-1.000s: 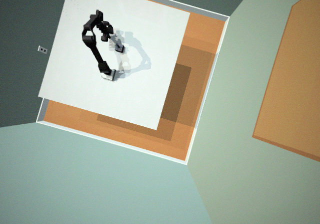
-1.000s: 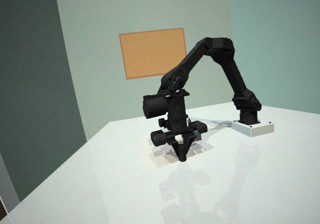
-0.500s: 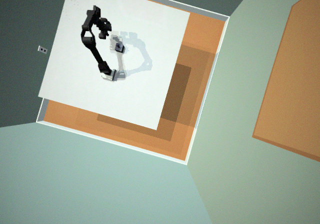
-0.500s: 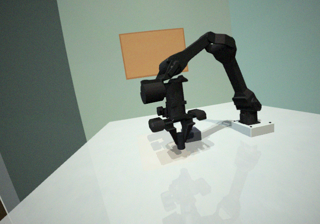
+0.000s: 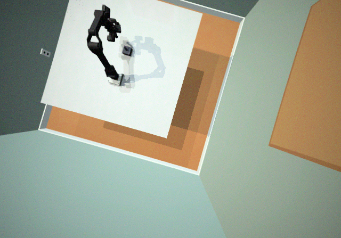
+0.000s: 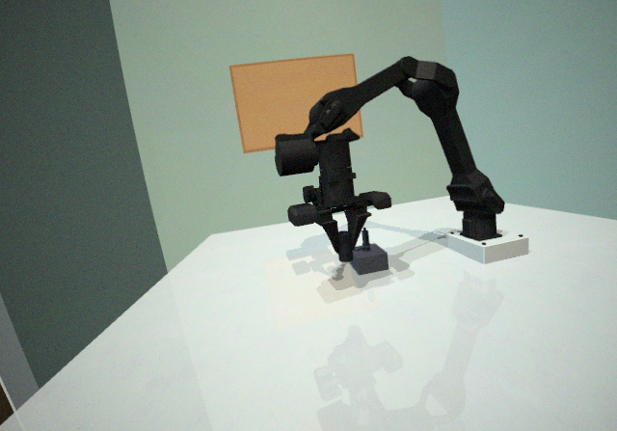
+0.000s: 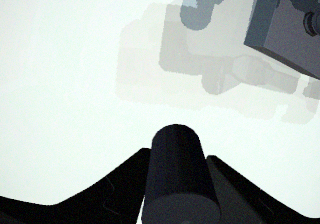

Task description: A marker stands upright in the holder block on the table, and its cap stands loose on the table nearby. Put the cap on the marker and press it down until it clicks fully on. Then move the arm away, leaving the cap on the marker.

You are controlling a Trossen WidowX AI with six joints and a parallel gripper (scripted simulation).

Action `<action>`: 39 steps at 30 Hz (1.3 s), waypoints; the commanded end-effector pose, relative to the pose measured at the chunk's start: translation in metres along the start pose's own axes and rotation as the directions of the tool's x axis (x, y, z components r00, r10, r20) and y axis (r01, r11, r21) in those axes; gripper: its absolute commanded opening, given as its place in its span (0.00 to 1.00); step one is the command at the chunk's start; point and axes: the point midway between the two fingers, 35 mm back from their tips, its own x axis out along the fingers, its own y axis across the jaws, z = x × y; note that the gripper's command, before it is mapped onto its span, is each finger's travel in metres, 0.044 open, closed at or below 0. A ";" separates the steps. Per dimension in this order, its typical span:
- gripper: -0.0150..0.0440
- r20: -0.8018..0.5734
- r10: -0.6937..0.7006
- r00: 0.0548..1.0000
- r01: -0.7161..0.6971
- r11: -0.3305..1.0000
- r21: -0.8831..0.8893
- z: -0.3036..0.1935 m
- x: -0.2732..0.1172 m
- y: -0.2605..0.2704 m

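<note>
The dark holder block (image 5: 127, 51) (image 6: 370, 261) (image 7: 282, 39) sits on the white table. The thin dark marker (image 6: 364, 238) (image 7: 313, 23) stands upright in it, with its upper end bare. My gripper (image 6: 344, 250) (image 7: 177, 160) points down and is shut on the dark, cylindrical cap (image 6: 344, 239) (image 7: 176, 176). The cap is upright and held above the table. In the exterior view it appears just left of the block; in the wrist view the block is up and to the right of it, with a gap between. The cap is hidden in the top view.
The arm's pale base (image 5: 115, 80) (image 6: 505, 250) stands on the white table (image 5: 137, 106) (image 6: 249, 366). The arm arches from the base over to the gripper. Arm shadows and faint reflections lie on the table top around the block.
</note>
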 end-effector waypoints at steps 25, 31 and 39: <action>0.25 0.006 -0.013 1.000 0.013 1.000 -0.003 0.083 -0.037 -0.080; 0.25 0.006 -0.016 1.000 0.016 1.000 -0.004 0.092 -0.041 -0.095; 0.25 0.006 -0.016 1.000 0.016 1.000 -0.004 0.092 -0.035 -0.095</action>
